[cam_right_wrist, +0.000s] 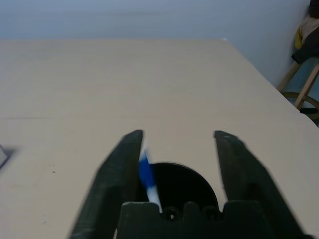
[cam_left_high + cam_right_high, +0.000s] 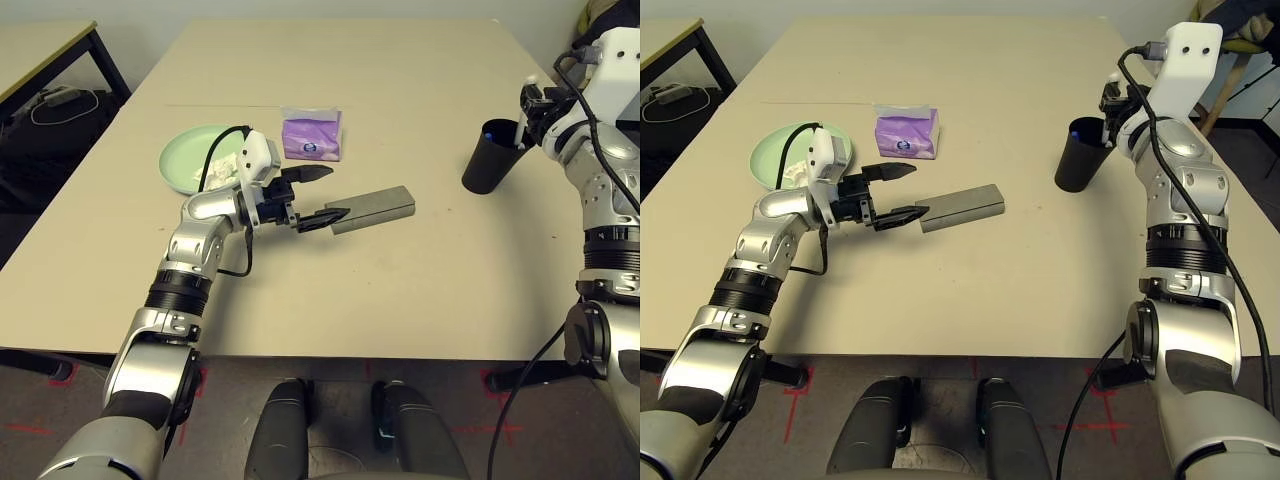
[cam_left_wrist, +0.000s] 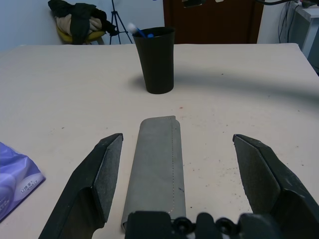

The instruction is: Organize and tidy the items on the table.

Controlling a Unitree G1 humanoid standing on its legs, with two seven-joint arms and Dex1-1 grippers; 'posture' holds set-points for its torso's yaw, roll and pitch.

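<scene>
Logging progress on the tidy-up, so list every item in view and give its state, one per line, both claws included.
Glasses case: shut, lying flat on the table, below and beyond the open left claw's fingers.
Left claw: open, holding nothing.
Right claw: open, above the cup.
Black cup: upright, blue and white pen inside.
Pale green plate: flat on the table, crumpled white tissue on it.
Purple tissue pack: lying flat, untouched.

A smaller beige table with black legs stands at 10 o'clock, with white cables on a dark surface beneath it. Red tape marks cross the grey floor at 6 o'clock. Toward 2 o'clock, a dark brown door and a tripod stand against a pale wall.
</scene>
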